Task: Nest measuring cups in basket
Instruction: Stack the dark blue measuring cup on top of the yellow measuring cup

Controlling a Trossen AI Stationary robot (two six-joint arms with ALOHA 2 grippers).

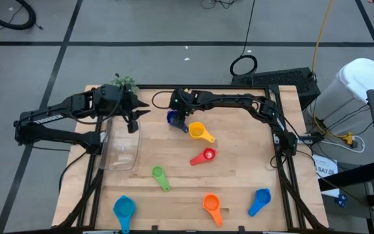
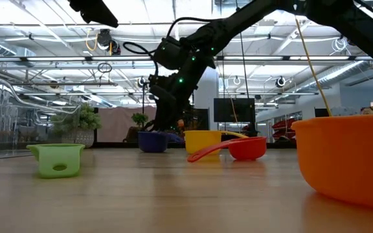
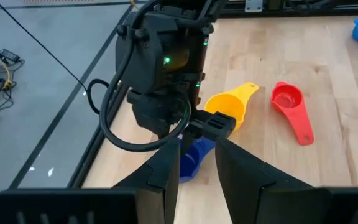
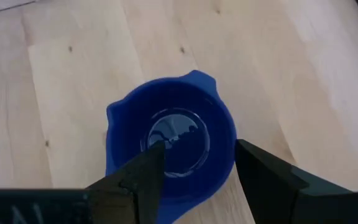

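The right pincer (image 1: 176, 117), at upper centre of the high view, hangs directly over the dark blue measuring cup (image 4: 173, 140); in the right wrist view its spread fingers (image 4: 143, 177) straddle the cup's rim, one inside the bowl, one outside, apparently not yet pinching. The cup's handle runs down and to the right in the high view, so its long axis can be told. The left pincer (image 1: 133, 122), narrowly parted and empty, waits just left of it, above the basket (image 1: 119, 156) at centre left. The other cups, among them the yellow cup (image 1: 200, 132) and the red cup (image 1: 203, 156), lie scattered over the pale wooden tabletop (image 1: 239, 162); a workshop fills the background.
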